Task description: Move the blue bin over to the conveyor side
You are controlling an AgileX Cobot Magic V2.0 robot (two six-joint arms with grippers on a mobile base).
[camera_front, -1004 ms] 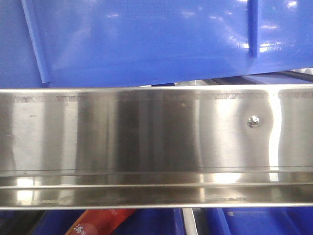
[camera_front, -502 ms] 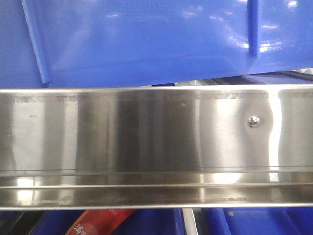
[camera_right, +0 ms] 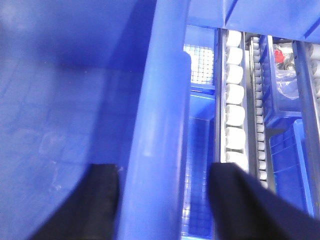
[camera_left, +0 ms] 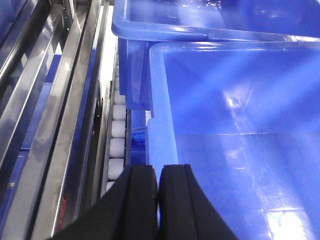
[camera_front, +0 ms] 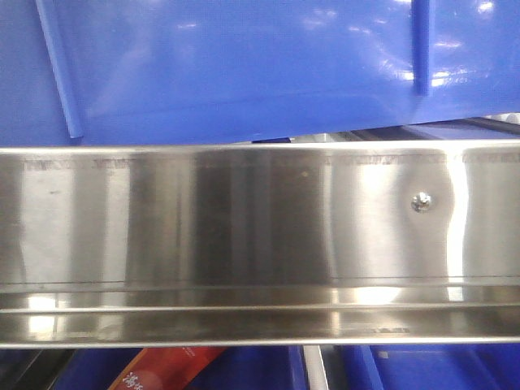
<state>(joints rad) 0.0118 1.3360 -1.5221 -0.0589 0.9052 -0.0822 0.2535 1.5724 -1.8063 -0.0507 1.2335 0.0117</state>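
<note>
Foreground: brushed stainless-steel shelf rail (camera_front: 260, 236) below glossy bright-blue plastic bin (camera_front: 244, 73); left hand (camera_left: 158, 170) closed at rim; right hand (camera_right: 165, 172) spread open, straddling thick rim.

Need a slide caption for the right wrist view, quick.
Open right pincer straddles the rim of the blue bin, white rollers alongside.

Left gripper (camera_left: 158, 170): two matte black fingers (camera_left: 140, 200), flat tops, rounded corners. Right gripper (camera_right: 165, 172): same plain black finish, edges blurred.
</note>
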